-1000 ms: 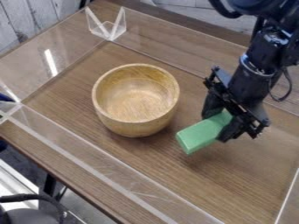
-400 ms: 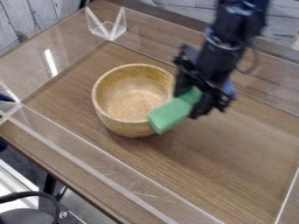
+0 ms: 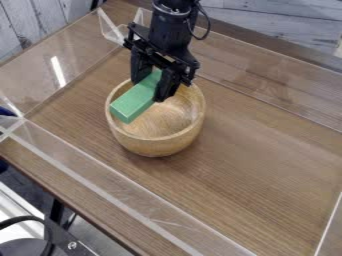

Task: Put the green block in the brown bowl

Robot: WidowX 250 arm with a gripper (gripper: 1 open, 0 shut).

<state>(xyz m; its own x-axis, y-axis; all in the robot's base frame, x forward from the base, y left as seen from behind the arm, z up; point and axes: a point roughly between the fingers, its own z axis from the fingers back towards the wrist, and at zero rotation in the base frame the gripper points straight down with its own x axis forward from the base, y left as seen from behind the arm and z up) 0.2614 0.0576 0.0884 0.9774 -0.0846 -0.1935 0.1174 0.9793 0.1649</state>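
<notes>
- Clamped on the green block (image 3: 135, 99), my jaws (image 3: 162, 76) hang pointing steeply down over the brown bowl (image 3: 156, 120), their tips over its far half.
- Black fingers (image 3: 171, 78) grip the block at its upper end, pressing on its two opposite sides; the rest of the bar sticks out below and to the left of them.
- Its long axis runs on a slant, from the upper right at my jaws down to the lower left, so the free end points toward the bowl's left inner wall.
- That free end sits lower than the gripped end, and the block is tilted rather than flat or upright.
- From this view the lower end overlaps the bowl's left rim and inner wall; I cannot tell whether it touches the wood or hangs just above it.
- Most of the bar lies within the bowl's outline, over the left part of the hollow.
- Round, thick-walled and light wood, the bowl stands upright on the desk (image 3: 254, 140), inside a low clear-walled tray (image 3: 40, 135).
- A small clear stand (image 3: 118, 25) sits at the tray's far corner, well apart from the bowl.
</notes>
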